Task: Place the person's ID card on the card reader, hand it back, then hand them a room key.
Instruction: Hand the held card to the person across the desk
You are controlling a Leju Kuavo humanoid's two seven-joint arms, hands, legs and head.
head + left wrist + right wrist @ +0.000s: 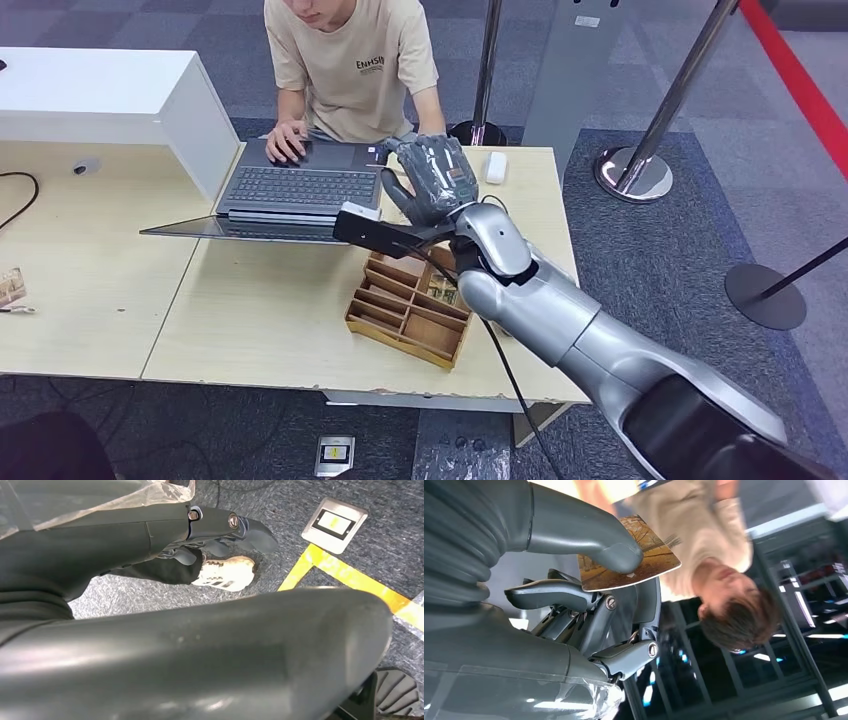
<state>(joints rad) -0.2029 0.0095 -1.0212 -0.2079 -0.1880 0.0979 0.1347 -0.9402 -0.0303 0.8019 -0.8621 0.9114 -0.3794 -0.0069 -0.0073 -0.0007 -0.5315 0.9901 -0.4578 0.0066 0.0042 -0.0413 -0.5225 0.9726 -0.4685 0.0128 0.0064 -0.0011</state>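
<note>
My right hand [432,178] is raised over the far side of the table, just beyond the wooden tray [372,318] and close in front of the seated person [352,60]. In the right wrist view this hand [589,595] pinches a card printed with autumn trees [649,562] between thumb and fingers, held out toward the person. Similar cards [443,290] lie in one tray compartment. A small white device [496,167] sits on the table beside the hand. My left hand [220,530] hangs low over the carpet and holds nothing.
The person has one hand [288,140] on an open laptop [300,185]. A white box [110,95] stands at the back left. Another card [10,287] lies at the table's left edge. Stanchion bases [635,172] stand on the floor to the right.
</note>
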